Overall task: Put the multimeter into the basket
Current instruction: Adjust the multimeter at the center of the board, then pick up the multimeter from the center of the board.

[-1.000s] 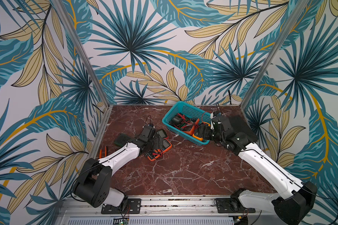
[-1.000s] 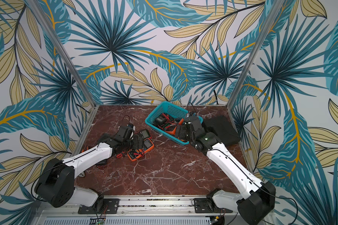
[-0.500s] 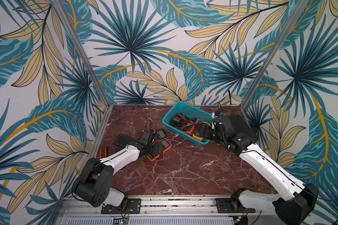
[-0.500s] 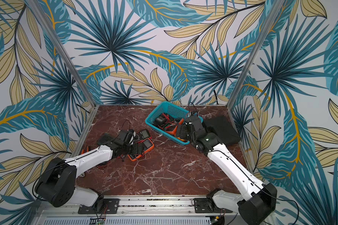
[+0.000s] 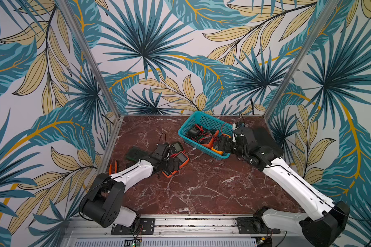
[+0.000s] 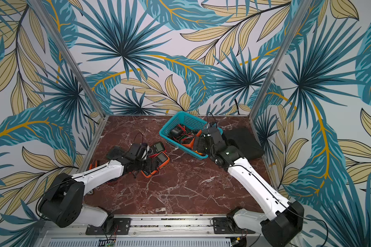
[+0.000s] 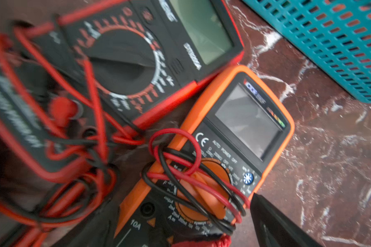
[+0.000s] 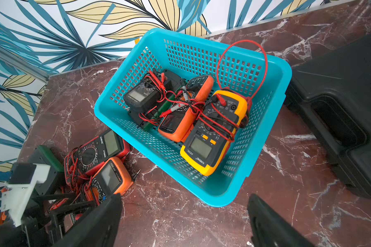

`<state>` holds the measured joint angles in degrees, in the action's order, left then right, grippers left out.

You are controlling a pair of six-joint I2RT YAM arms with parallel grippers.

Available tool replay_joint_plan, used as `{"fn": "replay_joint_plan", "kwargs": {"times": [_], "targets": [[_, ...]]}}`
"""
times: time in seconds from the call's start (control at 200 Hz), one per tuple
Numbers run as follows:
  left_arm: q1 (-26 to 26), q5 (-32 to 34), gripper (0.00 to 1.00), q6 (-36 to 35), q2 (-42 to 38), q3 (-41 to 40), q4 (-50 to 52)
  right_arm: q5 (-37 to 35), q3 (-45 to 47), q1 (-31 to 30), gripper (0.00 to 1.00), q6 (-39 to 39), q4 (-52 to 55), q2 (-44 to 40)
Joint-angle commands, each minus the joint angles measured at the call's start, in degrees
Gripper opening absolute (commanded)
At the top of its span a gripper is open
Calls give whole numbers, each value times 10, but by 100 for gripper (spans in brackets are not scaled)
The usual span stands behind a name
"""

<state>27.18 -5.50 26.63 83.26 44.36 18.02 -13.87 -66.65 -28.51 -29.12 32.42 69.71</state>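
The left gripper (image 5: pixel 171 165) hangs spread wide over the orange multimeter (image 7: pixel 234 136), lying just outside the basket (image 8: pixel 272 70); its looped leads (image 7: pixel 180 171) crowd the red-black meter (image 7: pixel 150 53), so a lift may drag both or snag the basket's rim; the right gripper (image 8: pixel 184 213) gapes empty at the basket's edge

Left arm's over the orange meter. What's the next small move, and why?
Probably lower the left gripper a little and close across the orange meter. Its jaws are open with nothing held, one finger sits beside the meter's edge, and the meter lies flat on the table, outside the basket. Mind the leads wound around it.
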Motion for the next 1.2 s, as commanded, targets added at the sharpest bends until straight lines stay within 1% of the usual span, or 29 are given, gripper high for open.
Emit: {"fn": "replay_joint_plan", "kwargs": {"times": [0.0, 0.06, 0.15, 0.22, 0.306, 0.421, 0.521, 0.711, 0.726, 0.776, 0.836, 0.937, 0.957, 1.032, 1.197], "targets": [[37, -49, 100, 26, -5, -15, -16, -8, 11, -3, 94, -8, -3, -2], [55, -54, 100, 39, -2, -14, -19, -4, 15, -2, 94, -13, -3, 0], [70, -73, 100, 60, 2, -17, -66, 3, 20, -2, 93, -19, -3, 4], [72, -84, 100, 72, 5, -21, -90, 8, 23, -3, 92, -25, 0, 10], [71, -75, 100, 83, 0, -25, -102, 14, 25, -8, 91, -29, 8, 22], [71, -40, 100, 96, -26, -42, -109, 5, 21, -28, 91, -38, 28, 47], [67, 3, 100, 112, -71, -65, -105, -7, 13, -54, 93, -53, 42, 75], [18, 84, 100, 149, -181, -119, -58, -30, -22, -117, 99, -99, 53, 147], [13, 103, 100, 152, -189, -122, -53, -33, -27, -124, 99, -102, 53, 154], [4, 132, 100, 159, -220, -136, -36, -39, -42, -140, 100, -114, 56, 179], [1, 173, 100, 164, -254, -148, -27, -38, -59, -155, 100, -125, 57, 209], [-1, 227, 100, 171, -300, -159, 24, -32, -93, -172, 100, -139, 58, 257], [-1, 233, 100, 171, -306, -160, 29, -33, -105, -191, 99, -141, 59, 270], [-2, 244, 100, 159, -326, -163, 42, -33, -140, -206, 100, -141, 64, 309], [-2, 231, 100, 147, -331, -163, 61, -11, -204, -212, 100, -144, 71, 388]]}}
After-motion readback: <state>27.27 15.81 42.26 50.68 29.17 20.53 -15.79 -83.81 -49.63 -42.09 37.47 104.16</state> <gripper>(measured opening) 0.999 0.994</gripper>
